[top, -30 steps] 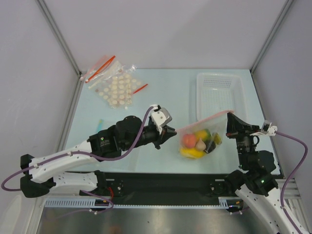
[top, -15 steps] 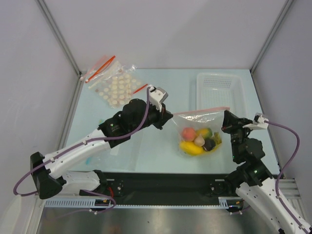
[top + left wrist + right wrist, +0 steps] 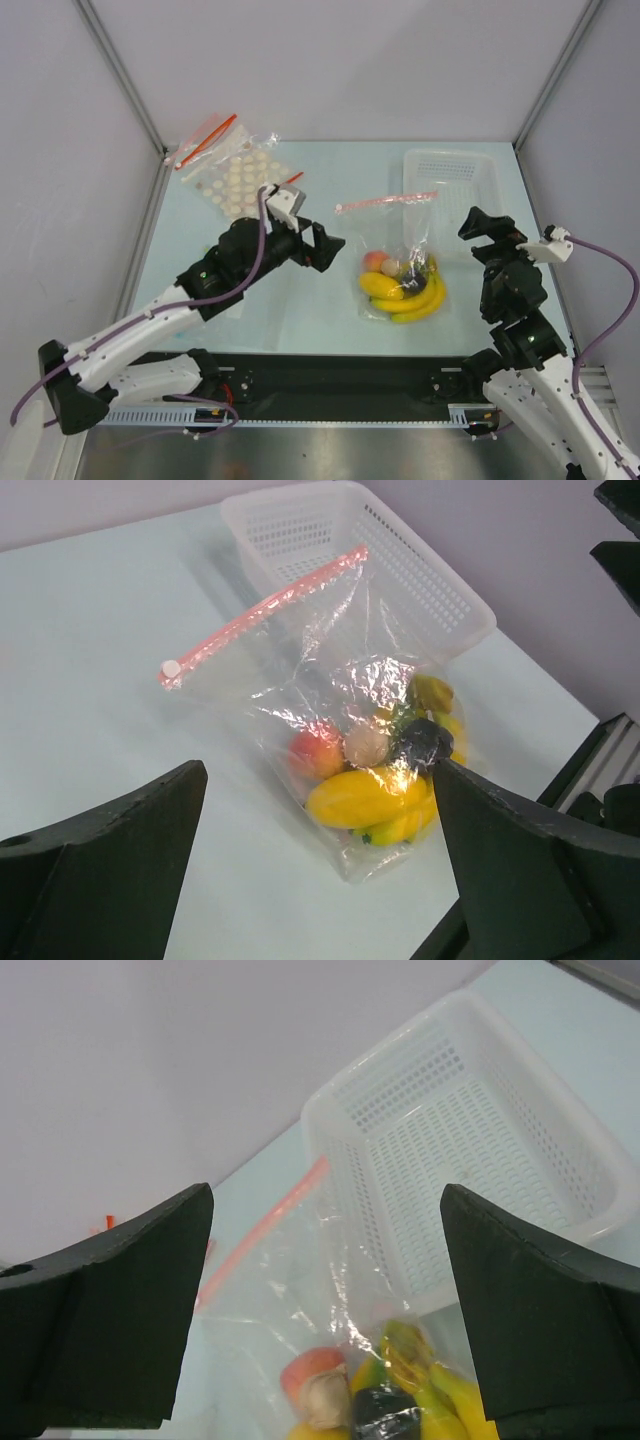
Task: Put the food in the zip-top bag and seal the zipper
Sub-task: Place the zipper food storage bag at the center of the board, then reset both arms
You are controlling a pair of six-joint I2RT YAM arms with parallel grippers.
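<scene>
The zip-top bag (image 3: 395,250) rests on the table between my two arms, held by neither. Its zipper (image 3: 388,201) runs as one straight pink strip along the far edge, with a white slider (image 3: 171,668) at its left end. The food (image 3: 402,287) is bunched inside: banana (image 3: 370,795), peach (image 3: 314,752), beige piece (image 3: 367,745), dark purple piece (image 3: 425,742), mango (image 3: 432,692). The left gripper (image 3: 335,252) stands open just left of the bag, its fingers apart from it. The right gripper (image 3: 472,240) hangs open to the bag's right, empty.
A white perforated basket (image 3: 450,165) stands at the back right, its near wall touching the bag's top corner. A second clear bag of cream discs (image 3: 235,178) with red strips lies at the back left. Grey walls close in both sides.
Both grippers were shut on the ends of the zip strip; both have opened and drawn back. The bag has dropped onto the table and lies slack.
</scene>
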